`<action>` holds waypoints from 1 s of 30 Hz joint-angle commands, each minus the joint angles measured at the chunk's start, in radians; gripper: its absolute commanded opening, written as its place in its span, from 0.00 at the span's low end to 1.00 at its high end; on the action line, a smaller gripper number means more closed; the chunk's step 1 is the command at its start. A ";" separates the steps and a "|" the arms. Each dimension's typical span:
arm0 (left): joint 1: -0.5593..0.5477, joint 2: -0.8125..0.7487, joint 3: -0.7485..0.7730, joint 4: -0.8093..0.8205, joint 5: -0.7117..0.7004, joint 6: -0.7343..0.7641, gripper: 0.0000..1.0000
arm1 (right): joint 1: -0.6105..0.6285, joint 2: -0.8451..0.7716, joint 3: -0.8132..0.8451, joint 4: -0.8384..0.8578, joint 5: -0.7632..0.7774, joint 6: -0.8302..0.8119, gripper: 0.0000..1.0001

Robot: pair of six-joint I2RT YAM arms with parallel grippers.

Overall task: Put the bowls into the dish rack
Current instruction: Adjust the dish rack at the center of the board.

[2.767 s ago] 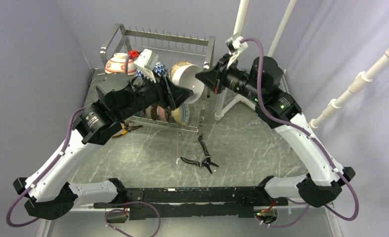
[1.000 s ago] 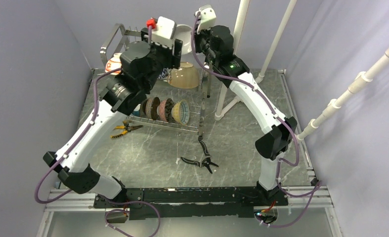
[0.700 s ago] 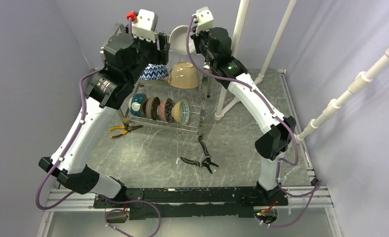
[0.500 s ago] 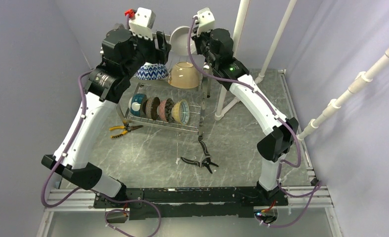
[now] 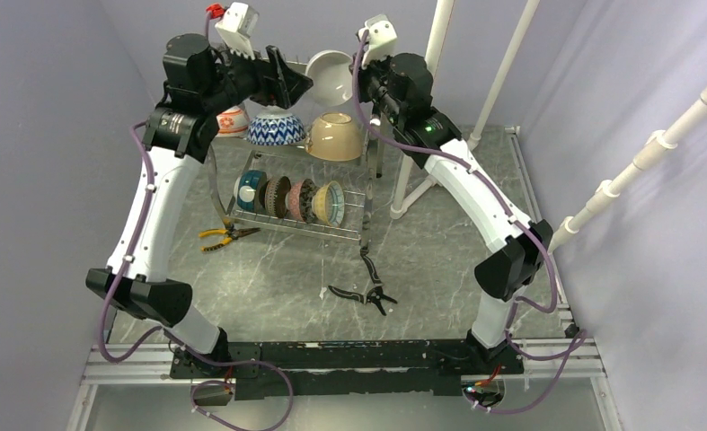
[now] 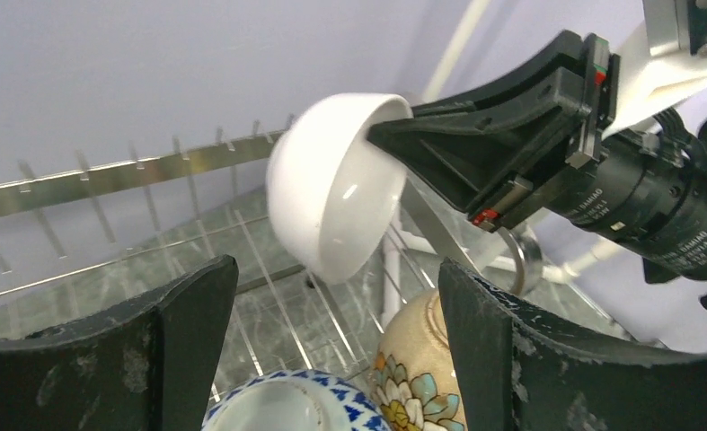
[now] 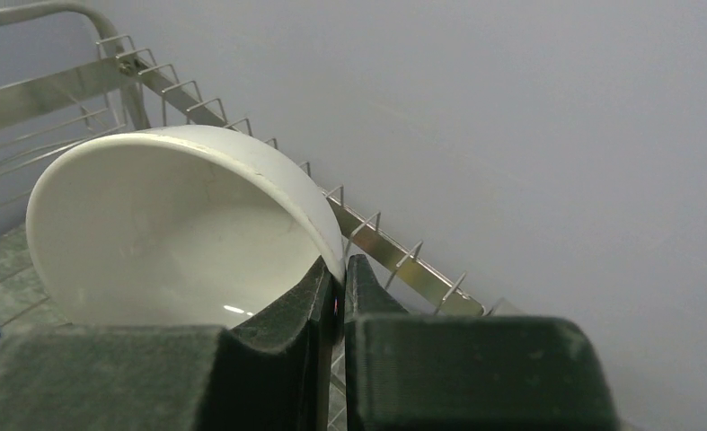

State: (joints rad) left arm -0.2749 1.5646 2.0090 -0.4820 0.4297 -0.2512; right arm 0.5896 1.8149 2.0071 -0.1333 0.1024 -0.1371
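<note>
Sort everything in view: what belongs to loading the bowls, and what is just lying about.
Job in hand:
white bowl, zigzag bowl, tan bowl, red-patterned bowl, row of bowls on the lower tier, dish rack.

Lying about:
yellow-handled pliers, black hand tools, white pipes.

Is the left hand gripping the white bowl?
No, the left hand stands open, clear of the white bowl, which the right hand pinches by its rim.
</note>
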 commanded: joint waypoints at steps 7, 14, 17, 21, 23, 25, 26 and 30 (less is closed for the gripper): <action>0.023 0.080 0.081 0.071 0.254 -0.062 0.94 | -0.008 -0.090 0.018 0.063 -0.098 0.066 0.00; 0.040 0.105 0.093 0.075 0.222 -0.061 0.91 | -0.019 -0.117 -0.020 0.101 -0.148 0.086 0.00; 0.040 0.108 0.089 0.091 0.198 -0.064 0.81 | -0.019 -0.118 -0.031 0.109 -0.140 0.079 0.00; 0.040 0.114 0.077 0.133 0.186 -0.065 0.60 | -0.019 -0.119 -0.045 0.114 -0.128 0.075 0.00; 0.040 0.120 0.076 0.144 0.174 -0.058 0.55 | -0.019 -0.127 -0.061 0.130 -0.126 0.073 0.00; 0.040 0.128 0.075 0.151 0.159 -0.041 0.50 | -0.018 -0.129 -0.074 0.149 -0.124 0.071 0.00; 0.039 0.130 0.067 0.159 0.151 -0.034 0.46 | -0.019 -0.130 -0.078 0.157 -0.126 0.068 0.00; 0.036 0.143 0.038 0.190 0.102 0.005 0.21 | -0.018 -0.137 -0.107 0.182 -0.130 0.052 0.00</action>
State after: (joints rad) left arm -0.2424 1.6943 2.0560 -0.3847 0.5961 -0.2798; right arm 0.5739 1.7409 1.9121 -0.0593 -0.0086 -0.0757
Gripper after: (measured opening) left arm 0.299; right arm 0.085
